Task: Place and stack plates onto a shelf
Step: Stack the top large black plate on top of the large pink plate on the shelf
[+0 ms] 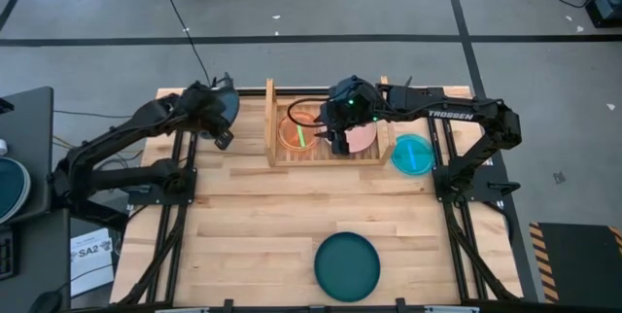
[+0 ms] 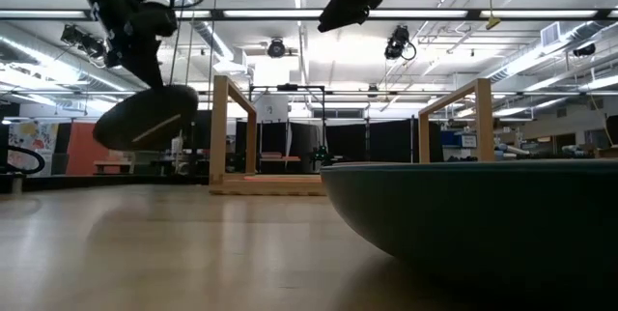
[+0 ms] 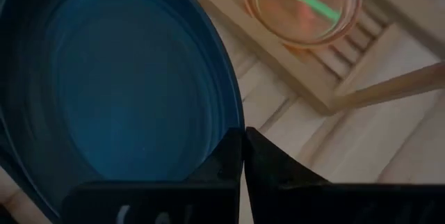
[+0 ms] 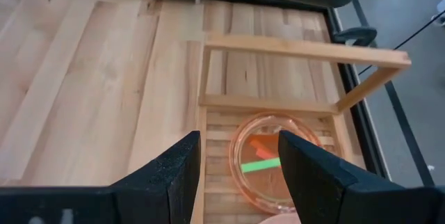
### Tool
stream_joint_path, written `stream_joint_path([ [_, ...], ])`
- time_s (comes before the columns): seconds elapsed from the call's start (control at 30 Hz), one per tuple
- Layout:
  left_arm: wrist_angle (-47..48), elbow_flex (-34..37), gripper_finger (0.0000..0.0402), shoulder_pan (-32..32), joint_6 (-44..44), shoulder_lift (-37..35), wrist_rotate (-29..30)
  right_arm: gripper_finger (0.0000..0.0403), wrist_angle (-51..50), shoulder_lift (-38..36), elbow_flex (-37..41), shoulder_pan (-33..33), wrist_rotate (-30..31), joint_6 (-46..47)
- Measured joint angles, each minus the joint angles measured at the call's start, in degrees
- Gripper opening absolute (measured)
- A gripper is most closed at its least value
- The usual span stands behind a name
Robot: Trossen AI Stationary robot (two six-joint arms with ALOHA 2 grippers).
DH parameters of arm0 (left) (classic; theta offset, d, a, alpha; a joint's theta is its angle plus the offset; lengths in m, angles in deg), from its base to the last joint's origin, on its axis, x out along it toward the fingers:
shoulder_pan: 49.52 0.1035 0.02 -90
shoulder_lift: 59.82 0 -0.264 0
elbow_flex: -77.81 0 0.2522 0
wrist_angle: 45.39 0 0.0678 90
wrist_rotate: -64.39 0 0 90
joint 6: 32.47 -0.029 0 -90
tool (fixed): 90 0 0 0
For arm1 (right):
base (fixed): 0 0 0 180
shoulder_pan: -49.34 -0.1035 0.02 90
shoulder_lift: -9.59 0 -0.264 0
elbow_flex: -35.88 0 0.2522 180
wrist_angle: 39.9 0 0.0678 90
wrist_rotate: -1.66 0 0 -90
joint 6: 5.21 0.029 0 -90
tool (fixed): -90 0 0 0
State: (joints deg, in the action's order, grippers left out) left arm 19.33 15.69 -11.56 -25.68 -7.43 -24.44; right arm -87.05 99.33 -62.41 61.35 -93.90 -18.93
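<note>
above the butcher-block table (image 1: 243,216), the spread right claw (image 4: 236,168) hovers over the shelf's (image 4: 215,113) orange plate (image 4: 268,165).

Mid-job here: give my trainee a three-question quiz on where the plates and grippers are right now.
1. True or false: the shelf holds an orange plate.
2. Which gripper holds a plate: A left, B right, C neither?
3. Fill in: the cyan plate lies on the table to the ____ of the shelf, seen from above.

Key: 1 true. 2 A; its fingers are shut on a dark plate's rim. 3 right.
</note>
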Motion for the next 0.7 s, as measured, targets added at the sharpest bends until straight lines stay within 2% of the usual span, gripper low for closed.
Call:
stream_joint_path([
  [0.33,-2.7,0.0,0.0007,-4.7,-6.7,-7.3,0.0,0.0199,5.4,0.0,0.0,0.1,0.0,0.0],
  [0.7,-13.0,-0.1,0.0007,-14.2,-17.7,-10.2,0.0,0.0199,7.3,0.0,0.0,0.1,0.0,0.0],
])
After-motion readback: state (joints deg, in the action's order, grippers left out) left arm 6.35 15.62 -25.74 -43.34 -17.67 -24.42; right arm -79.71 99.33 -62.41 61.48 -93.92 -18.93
